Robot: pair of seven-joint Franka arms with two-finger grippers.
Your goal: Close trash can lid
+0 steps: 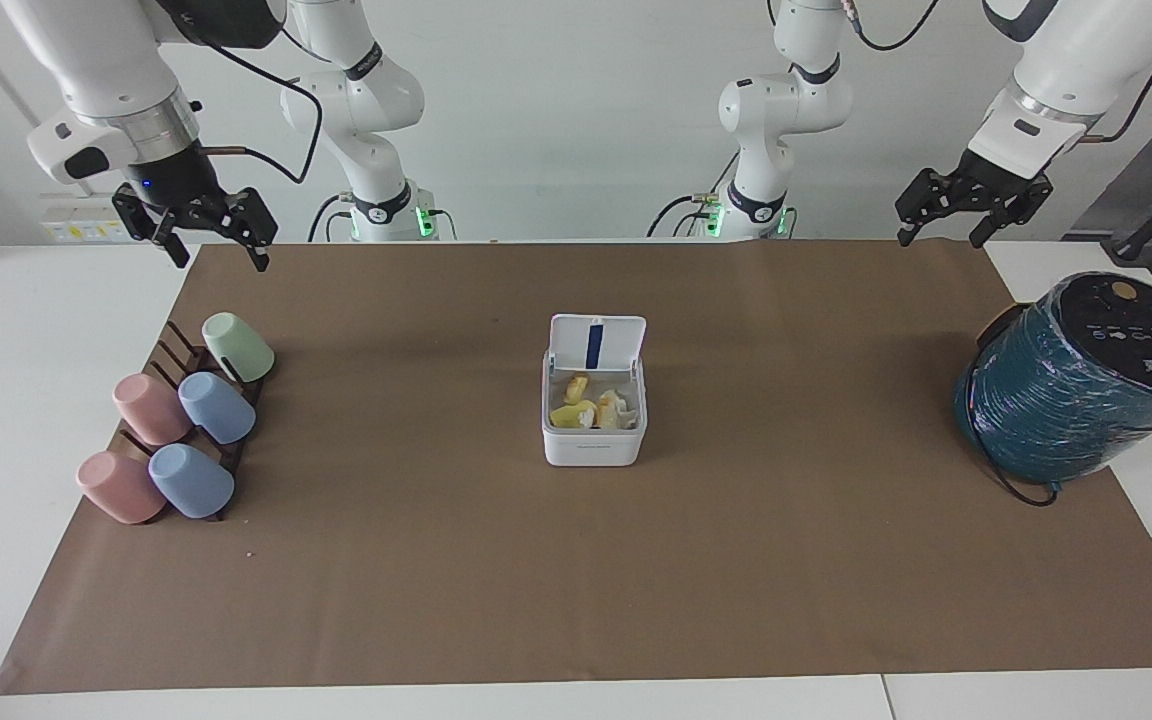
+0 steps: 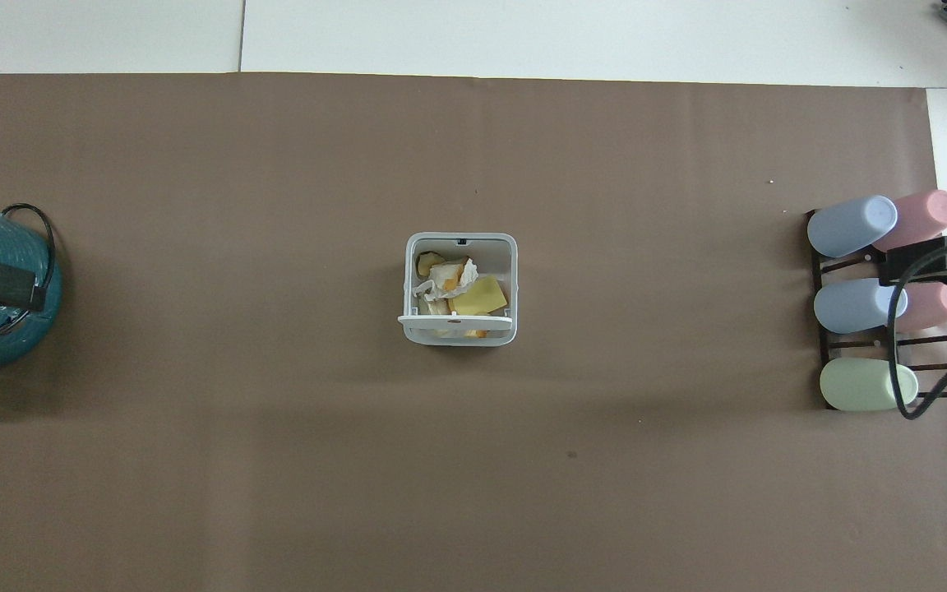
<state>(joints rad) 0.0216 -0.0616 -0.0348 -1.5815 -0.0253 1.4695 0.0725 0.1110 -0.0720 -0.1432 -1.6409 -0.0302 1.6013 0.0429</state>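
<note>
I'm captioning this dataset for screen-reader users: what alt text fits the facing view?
A small white trash can sits mid-table on brown paper, its lid standing open over yellow and white scraps. The left pincer and right pincer hang open, away from the trash can.

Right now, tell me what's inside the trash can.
The trash can stands open, lid raised upright on its robot-side edge. Inside: yellow scraps and crumpled white paper. Whatever lies under them, and the bottom, is covered.
</note>
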